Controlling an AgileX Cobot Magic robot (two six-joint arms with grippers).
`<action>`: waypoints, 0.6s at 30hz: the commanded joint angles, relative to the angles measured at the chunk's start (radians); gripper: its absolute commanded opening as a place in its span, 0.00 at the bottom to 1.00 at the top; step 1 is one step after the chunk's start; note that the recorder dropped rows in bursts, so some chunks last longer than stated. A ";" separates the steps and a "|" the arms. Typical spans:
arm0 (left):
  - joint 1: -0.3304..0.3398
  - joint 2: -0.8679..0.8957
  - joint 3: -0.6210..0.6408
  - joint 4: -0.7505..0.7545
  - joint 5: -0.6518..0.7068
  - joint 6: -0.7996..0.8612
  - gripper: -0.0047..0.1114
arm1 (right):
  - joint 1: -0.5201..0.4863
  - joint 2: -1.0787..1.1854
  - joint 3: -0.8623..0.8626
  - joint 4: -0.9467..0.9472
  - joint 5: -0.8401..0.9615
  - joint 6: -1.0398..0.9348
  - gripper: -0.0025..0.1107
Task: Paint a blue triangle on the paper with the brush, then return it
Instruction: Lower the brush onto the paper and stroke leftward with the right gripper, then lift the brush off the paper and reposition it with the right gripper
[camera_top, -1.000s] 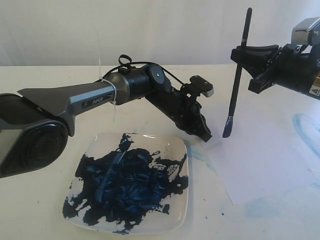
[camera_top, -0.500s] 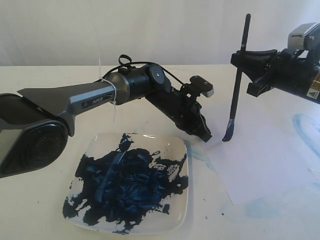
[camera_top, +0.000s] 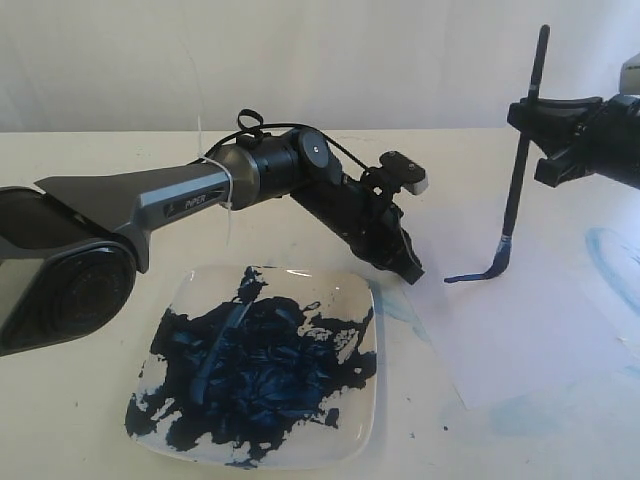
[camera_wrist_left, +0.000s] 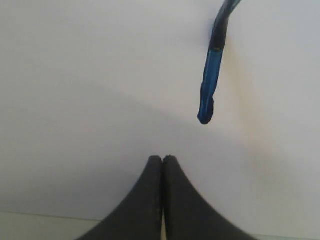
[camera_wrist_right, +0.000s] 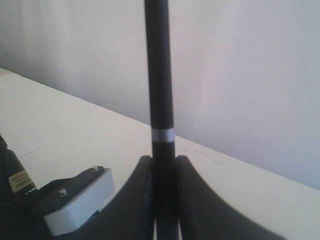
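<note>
At upper right of the exterior view the brush (camera_top: 520, 170) is grasped upright by the right claw (camera_top: 530, 140), its bent blue tip pressed on the paper (camera_top: 530, 320). The exterior and left wrist views show the left claw (camera_wrist_left: 162, 162) clenched. The lower-left plate (camera_top: 372, 330) is smeared with dark blue paint (camera_top: 260, 365).

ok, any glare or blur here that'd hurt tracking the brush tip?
Exterior view: glare on the plate rim; paper low-contrast against the table. Left wrist view: brush tip soft but distinct, closed fingers blurred. Right wrist view: handle fairly sharp, no glare.
</note>
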 joint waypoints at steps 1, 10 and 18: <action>-0.002 0.009 0.005 0.014 0.060 -0.004 0.04 | -0.052 -0.024 0.003 -0.007 0.003 -0.005 0.02; -0.002 0.009 0.005 0.014 0.058 -0.005 0.04 | -0.086 -0.057 0.003 -0.002 -0.066 0.004 0.02; -0.002 0.009 0.005 0.014 0.068 -0.005 0.04 | -0.062 -0.209 0.003 -0.006 0.029 0.274 0.02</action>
